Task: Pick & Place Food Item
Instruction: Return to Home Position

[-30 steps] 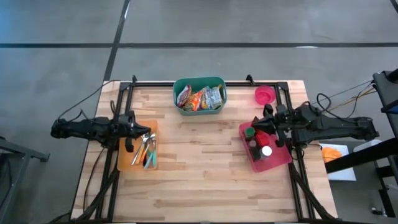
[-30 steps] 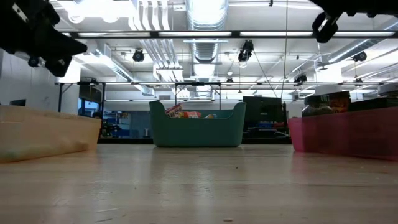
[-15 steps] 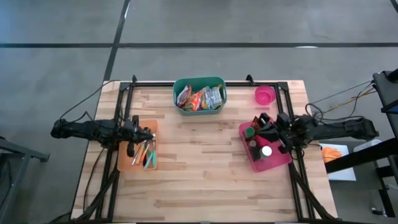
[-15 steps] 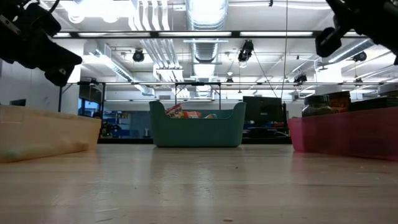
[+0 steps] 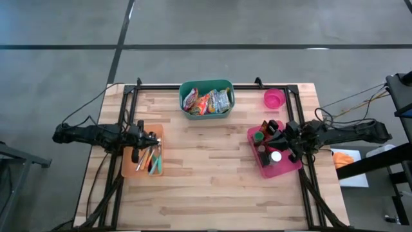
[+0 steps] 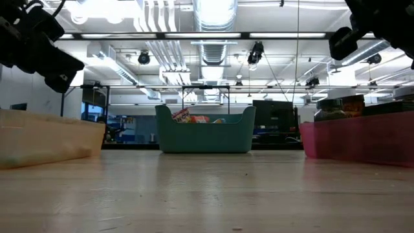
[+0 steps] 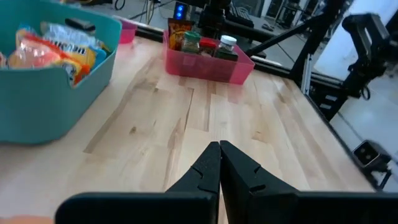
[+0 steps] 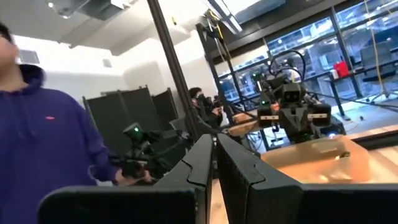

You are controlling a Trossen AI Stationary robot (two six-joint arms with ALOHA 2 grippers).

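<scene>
Pink bin [image 6: 362,139] cut off, bottles [image 7: 189,42] half hidden inside

We can read no word, brand or number anywhere on the table or in the room behind it. The packets [image 5: 207,101] in the green bin [image 5: 206,116] carry bright printing, but it is too small for us in the high view and blurred in the left wrist view. The bottles [image 7: 190,42] in the pink bin [image 7: 208,67] show labels, but we can make out no letters on them. In the right wrist view a person's purple hooded top [image 8: 50,149] bears a small red mark [image 8: 48,115] on the chest — whether it is a logo or a word we cannot tell.
</scene>
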